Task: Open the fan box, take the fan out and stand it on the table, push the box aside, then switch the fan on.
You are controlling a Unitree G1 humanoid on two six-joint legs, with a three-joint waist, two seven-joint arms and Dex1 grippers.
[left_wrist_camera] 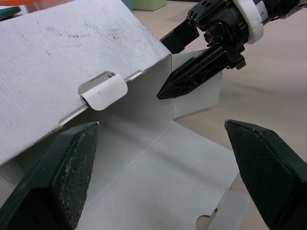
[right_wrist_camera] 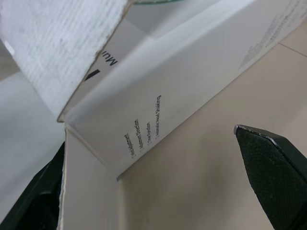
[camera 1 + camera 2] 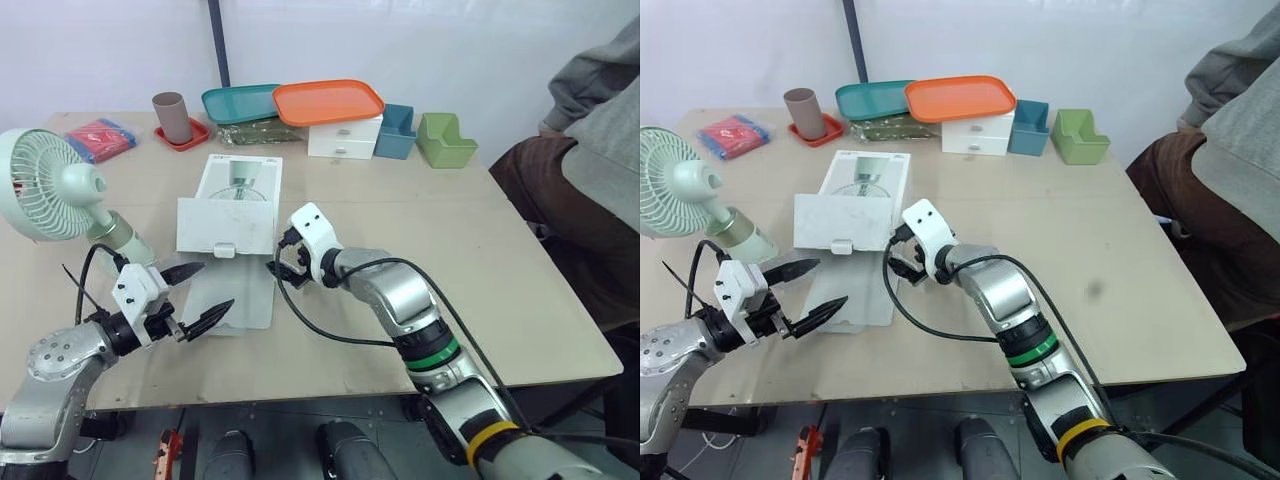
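Observation:
The pale green fan [image 3: 48, 186] is out of the box and rests at the table's left edge, its base [image 3: 125, 238] just behind my left wrist. The white fan box [image 3: 238, 186] lies open in the middle, with one flap [image 3: 226, 226] raised and the lid flap [image 3: 238, 300] flat on the table. My left gripper [image 3: 207, 288] hovers open over the flat flap, holding nothing. My right gripper [image 3: 285, 262] is open at the box's near right corner, its fingertips [image 1: 192, 76] beside the side wall [image 2: 192, 76].
Along the back stand a brown cup [image 3: 172, 117] on a red coaster, a teal tray [image 3: 238, 102], an orange tray [image 3: 328, 100] on a white drawer unit [image 3: 345, 139], a blue bin [image 3: 397, 131] and a green bin [image 3: 445, 141]. A red packet [image 3: 100, 138] lies back left. A person [image 3: 590, 170] sits at the right.

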